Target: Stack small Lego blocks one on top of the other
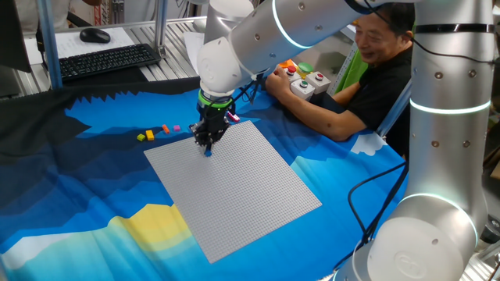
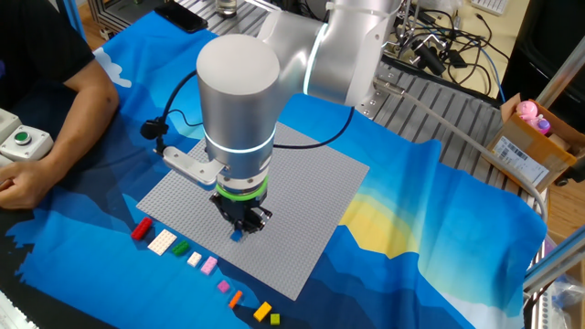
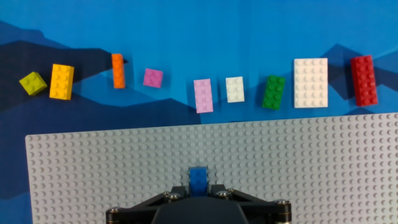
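Grey studded baseplate (image 1: 238, 183) on blue cloth (image 1: 94, 203); seated man (image 1: 375, 70) beside button boxes (image 1: 308, 84); keyboard (image 1: 109, 60) behind.

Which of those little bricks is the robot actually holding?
The blue brick, pinched in the gripper over the grey baseplate. It's the only one off the cloth; the others lie in a row beyond the plate.

surface: table under blue patterned cloth (image 1: 78, 195) | on cloth: grey studded baseplate (image 3: 311, 162) | beside baseplate's edge, a row of loose bricks: lime (image 3: 32, 83), yellow (image 3: 61, 81), orange (image 3: 118, 70), magenta (image 3: 153, 78), pink (image 3: 203, 96), small white (image 3: 235, 89), green (image 3: 273, 92), large white (image 3: 310, 83), red (image 3: 364, 80)
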